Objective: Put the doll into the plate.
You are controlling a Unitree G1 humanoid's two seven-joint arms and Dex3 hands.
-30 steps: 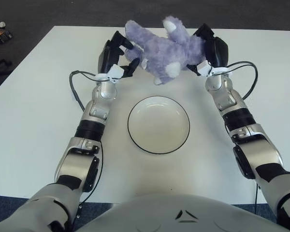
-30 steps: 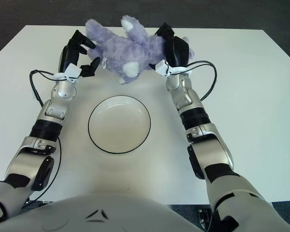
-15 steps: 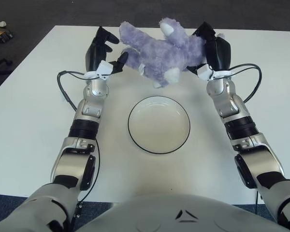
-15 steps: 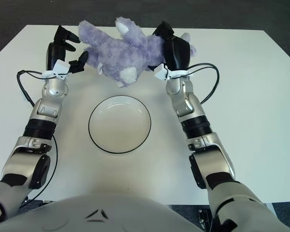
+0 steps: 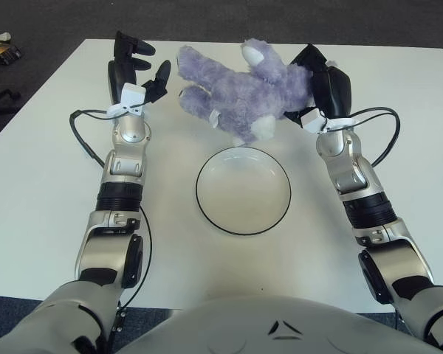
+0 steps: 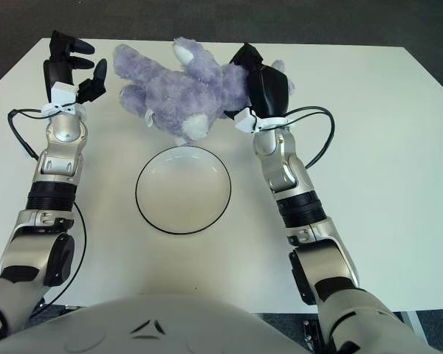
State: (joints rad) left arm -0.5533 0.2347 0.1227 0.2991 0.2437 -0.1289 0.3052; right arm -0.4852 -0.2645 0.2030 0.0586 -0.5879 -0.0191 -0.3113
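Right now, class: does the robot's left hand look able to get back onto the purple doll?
Probably yes. The left hand is open, apart from the doll, with only a bare gap between them. The right hand alone holds the doll above the table, beyond the plate.

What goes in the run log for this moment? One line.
right robot hand: holds doll above table | left robot hand: open, apart | plate: empty

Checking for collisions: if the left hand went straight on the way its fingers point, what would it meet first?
Probably nothing: the left hand, open, points toward the table's far edge, apart from the purple plush doll.
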